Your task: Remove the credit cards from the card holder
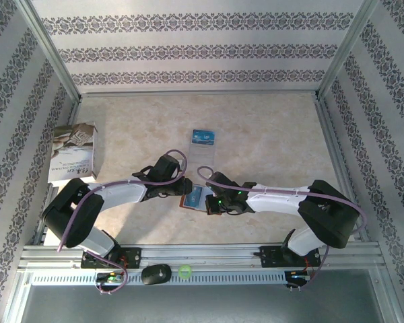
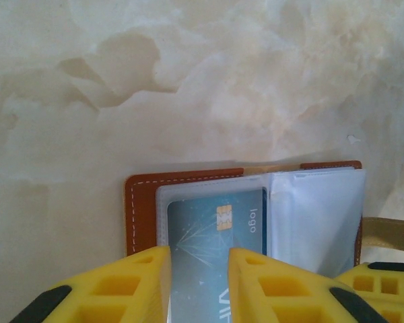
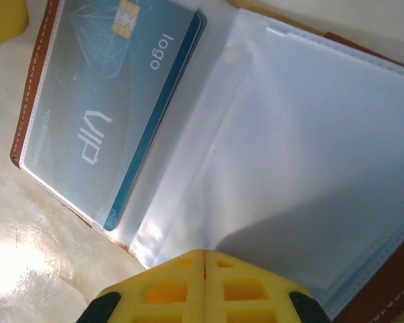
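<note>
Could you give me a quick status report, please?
Left gripper open, astride blue card in card holder. Right gripper shut over clear sleeve. Another card lies farther out. Nothing blocking.

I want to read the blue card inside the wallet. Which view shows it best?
Right wrist view: the blue card is close up, its chip, "logo" and "VIP" legible. In the left wrist view yellow fingers hide its lower part; from the top it is a small blue patch.

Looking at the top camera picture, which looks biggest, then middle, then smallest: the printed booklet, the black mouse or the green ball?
1. printed booklet
2. black mouse
3. green ball
</note>
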